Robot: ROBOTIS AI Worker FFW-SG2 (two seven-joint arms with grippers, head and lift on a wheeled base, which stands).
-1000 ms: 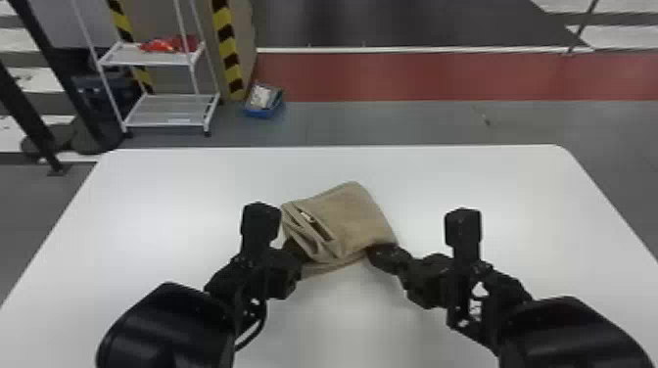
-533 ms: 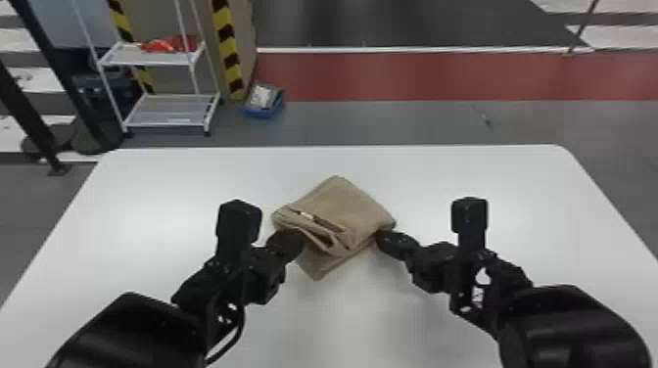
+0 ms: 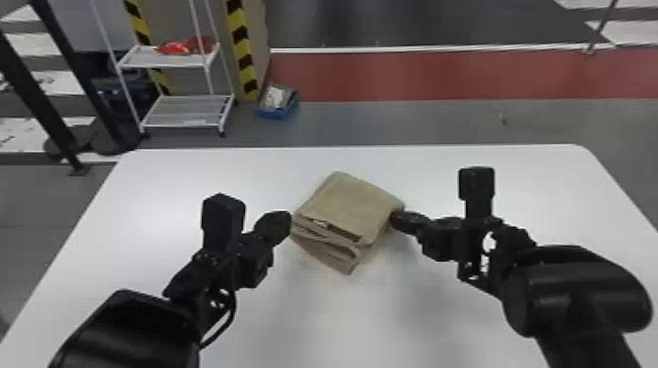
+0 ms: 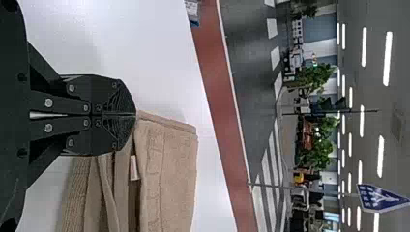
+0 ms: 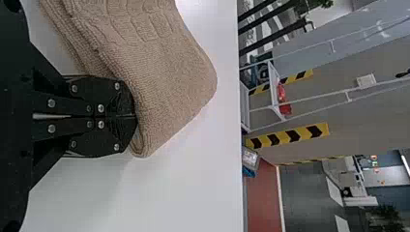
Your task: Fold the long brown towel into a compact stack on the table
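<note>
In the head view, the brown towel lies folded into a thick, layered packet at the middle of the frame, on the white table, one corner aimed at the bottom edge. Its open folds face the lower left, with a small pale tag showing between the layers. The left gripper is left of centre, its tip at the towel's left corner; the right gripper, right of centre, has its tip against the towel's right side. A white wire shelf stands in the upper left, a blue box on the floor beside it. In the left wrist view, the left gripper has its jaws closed together with nothing between them, just at the towel's corner; whether they touch it, I cannot tell. In the right wrist view, the right gripper is likewise closed, jaws together and empty, tips against the towel's rounded folded edge.
</note>
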